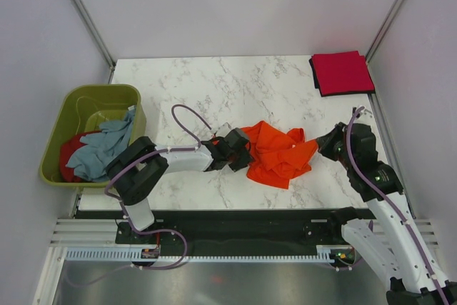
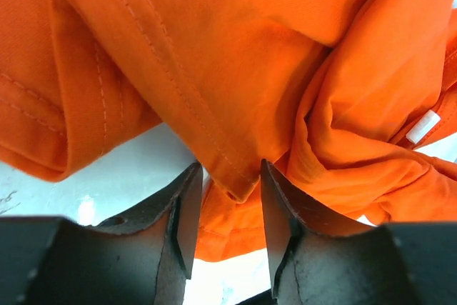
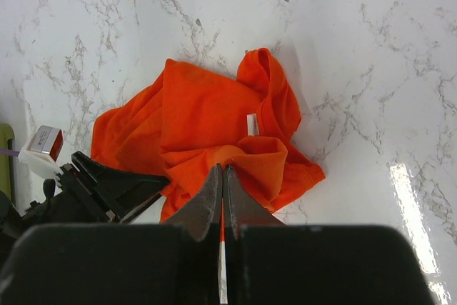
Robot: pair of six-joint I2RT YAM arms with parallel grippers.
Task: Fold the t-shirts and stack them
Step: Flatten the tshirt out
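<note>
A bright orange t-shirt lies crumpled on the marble table. My left gripper is at its left edge, jaws open; in the left wrist view a stitched hem corner hangs between the fingertips, apart from both pads. At the shirt's right edge my right gripper is shut, its tips pinching a raised fold of the orange t-shirt. A red t-shirt lies folded at the back right corner. A grey-blue t-shirt and another red one sit in the tub.
An olive-green plastic tub stands off the table's left edge. The left arm's purple cable loops over the table behind the arm. The left gripper shows in the right wrist view beside the shirt.
</note>
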